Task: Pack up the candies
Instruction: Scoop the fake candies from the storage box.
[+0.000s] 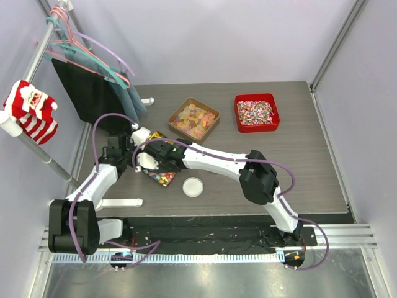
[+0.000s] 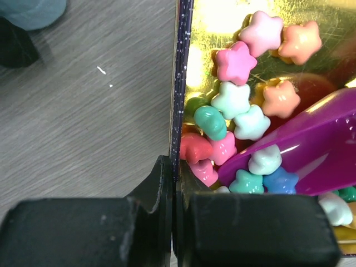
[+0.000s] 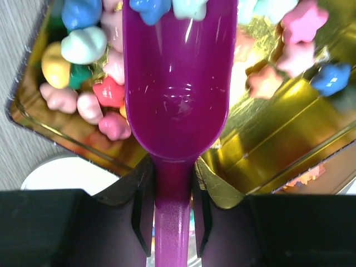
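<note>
Clamped on the thin handle of a purple scoop [image 3: 177,83], the right gripper [image 3: 172,192] stood only narrowly apart, one finger pressed to each side of the plastic. The scoop's bowl reached out over a gold-lined tin [image 3: 278,139]. A few candies [image 2: 236,61] (star-shaped pieces in mint and blue) lay at the far lip of the bowl. The rest lay on the tin's shiny floor, most of them heaped toward the side wall where the other arm had hold. The left gripper [image 2: 173,178] was closed tight on that upright wall, a thin dark edge with pale speckles. One finger sat outside it over the table [image 2: 83,122] and the other inside among the sweets. From above, the tin sat on the dark wood-grain table towards its left side, with both arms bent in over it. A white round lid [image 1: 193,187] lay just beside its near corner. Farther back stood a brown tray [image 1: 193,119] of pale orange gummies and, a little apart to its right, a red tray [image 1: 256,112] of tiny speckled sweets. At the left edge, dark garments hung on hangers [image 1: 74,53] from a rail.
</note>
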You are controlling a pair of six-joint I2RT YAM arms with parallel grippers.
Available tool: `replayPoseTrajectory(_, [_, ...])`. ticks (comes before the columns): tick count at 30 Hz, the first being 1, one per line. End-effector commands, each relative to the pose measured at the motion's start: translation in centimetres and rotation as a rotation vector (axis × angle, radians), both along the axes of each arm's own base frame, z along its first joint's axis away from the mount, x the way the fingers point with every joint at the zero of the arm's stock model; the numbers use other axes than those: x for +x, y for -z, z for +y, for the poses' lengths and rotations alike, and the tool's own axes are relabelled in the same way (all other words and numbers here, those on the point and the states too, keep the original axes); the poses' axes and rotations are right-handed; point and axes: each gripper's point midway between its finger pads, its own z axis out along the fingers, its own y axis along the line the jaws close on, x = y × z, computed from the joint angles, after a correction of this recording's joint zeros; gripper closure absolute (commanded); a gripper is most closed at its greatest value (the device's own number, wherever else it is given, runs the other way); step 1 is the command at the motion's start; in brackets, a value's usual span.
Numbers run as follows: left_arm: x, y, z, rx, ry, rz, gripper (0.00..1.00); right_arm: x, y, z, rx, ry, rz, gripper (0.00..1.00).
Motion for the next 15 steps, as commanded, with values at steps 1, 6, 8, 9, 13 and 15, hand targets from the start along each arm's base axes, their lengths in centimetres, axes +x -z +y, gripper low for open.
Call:
replayPoseTrajectory(1, [2.8,-4.8,-2.0,-0.088,0.054,-0.19,1.0,0.6,-0.9,2.7,0.119,0.052,-0.014,0.99])
replayPoseTrajectory(6, [2.7,-4.6,-1.9,-0.086,0.054,-0.186,1.0,0.4,-0.6,4.0,0.18,0.073,0.009,0.99])
replayPoseTrajectory(8, [2.7,-4.7,-2.0,-0.088,0.056,-0.187,1.0,0.2,-0.4,4.3,0.195,0.077,0.024,0.99])
replayPoseTrajectory(9, [2.7,-4.6,-2.0,-0.087,0.055,-0.186,1.0,0.1,-0.7,4.3,0.209,0.085,0.037,0.99])
replayPoseTrajectory(13, [2.7,-4.7,-2.0,-0.086,0.056,-0.19,1.0,-0.7,-1.5,5.0,0.274,0.084,0.104,0.99])
replayPoseTrajectory(15, [2.7,-4.7,-2.0,-0.086,0.056,-0.19,1.0,-0.7,-1.9,5.1,0.295,0.098,0.117,0.99])
